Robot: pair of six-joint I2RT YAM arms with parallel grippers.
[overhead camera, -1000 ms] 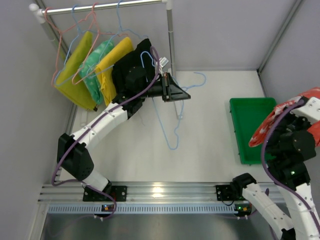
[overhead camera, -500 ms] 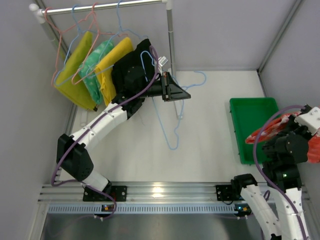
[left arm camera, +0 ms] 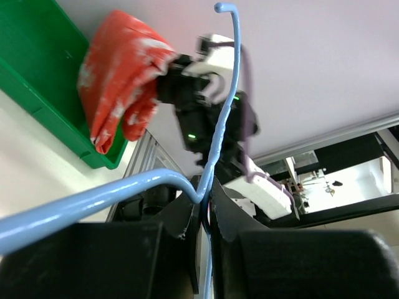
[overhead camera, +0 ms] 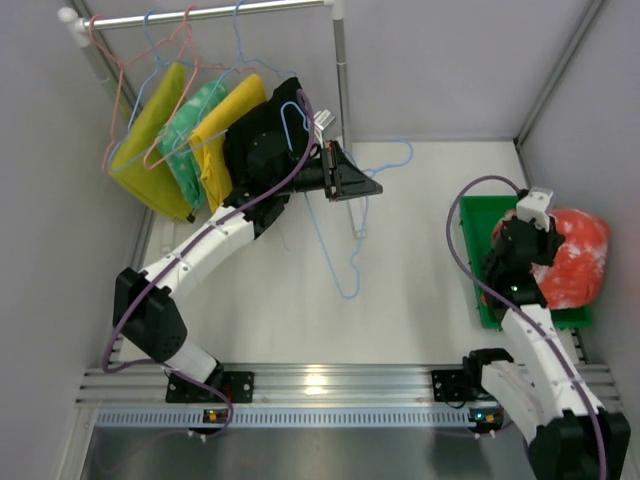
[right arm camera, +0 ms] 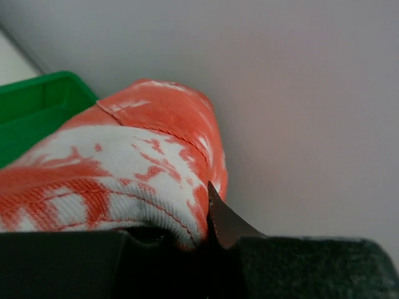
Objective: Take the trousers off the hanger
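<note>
We are at the drop-off for the first pair. The right gripper (right arm camera: 187,235) pinches a fold of the red-orange trousers (overhead camera: 572,258), jaws closed on the cloth, and the bundle hangs over the green bin (overhead camera: 478,215) at three o'clock on the table (overhead camera: 420,300). The left gripper (left arm camera: 206,215) has its jaws pressed onto the wire of the bare blue hanger (left arm camera: 93,200), which reaches out over the table toward twelve o'clock, its hook near the rack post. The black trousers (overhead camera: 250,125) hang under the rail (overhead camera: 240,8) at eleven o'clock, just beside the yellow pairs (overhead camera: 160,130) and the green patterned pair (overhead camera: 195,125), with the left arm's wrist partly in front of them. We judge that one pair is off its hanger but not yet let go. Next the right jaws need to spread so the cloth falls inside the bin walls rather than over the far rim, and the left must shed the empty hanger before reaching for the black pair.
</note>
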